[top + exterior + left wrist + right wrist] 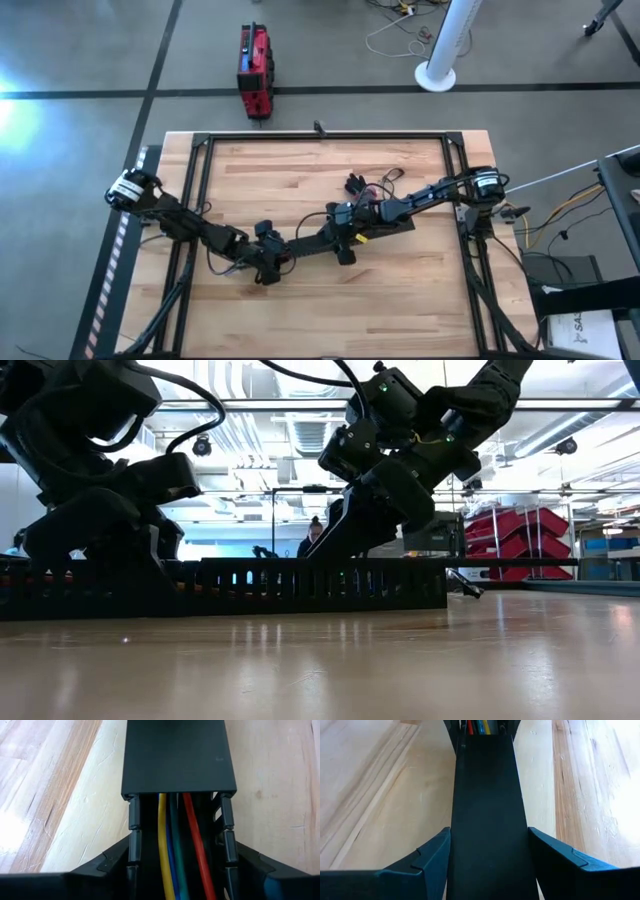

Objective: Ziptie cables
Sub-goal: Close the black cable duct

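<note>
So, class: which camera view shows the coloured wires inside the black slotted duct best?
The left wrist view: yellow, blue, green and red wires run along the open duct and under its lid. The right wrist view shows only their ends past the lid. The low view shows just the duct's slotted wall; the high view hides them.

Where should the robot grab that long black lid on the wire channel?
Probably across its narrow width, coming down from above and pinching its two long edges. The lid is long, flat and slim and lies on top of the channel, so only its sides offer a hold. The right gripper straddles it this way.
</note>
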